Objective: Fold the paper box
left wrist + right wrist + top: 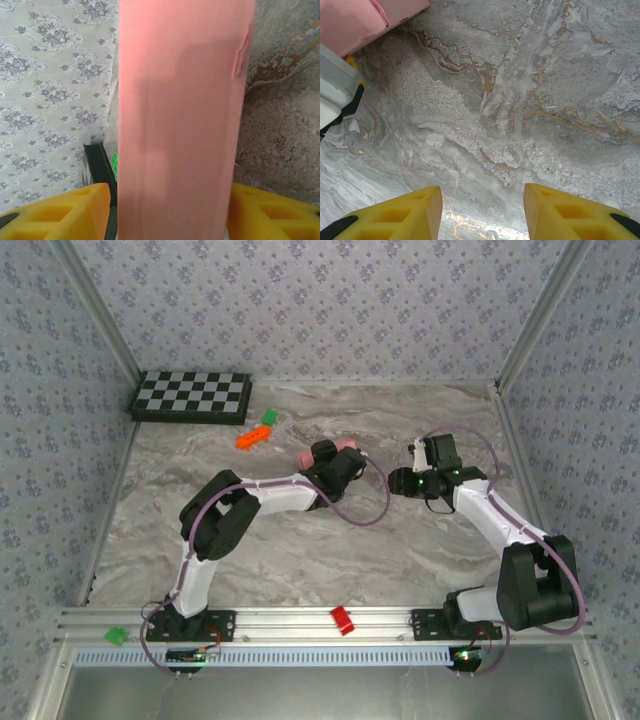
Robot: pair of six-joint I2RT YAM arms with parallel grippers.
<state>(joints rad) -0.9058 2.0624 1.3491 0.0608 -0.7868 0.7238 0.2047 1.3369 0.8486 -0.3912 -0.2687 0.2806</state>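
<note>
As far as the left wrist view allows, the paper box [180, 100] reads as a flat pink slab, lying mid-table toward the far side and running lengthwise between the yellow fingers [55, 212] of the left gripper [169, 195]. Those fingers straddle its long edges, evidently to square or steady the sides. A dark sliver shows beside one finger while the other meets the card, so whether the box is pinched or merely bracketed cannot be told. A small crease marks the box's right edge. The right gripper [482, 200] hovers near, jaws spread with nothing between them above the bare marble table [520, 100], and is judged a ready second hand. Well apart lie an orange piece [255, 437], a green piece [268, 417], a checkerboard [192, 397] and a red block [342, 620] at the near rail. None bears on the fold.
</note>
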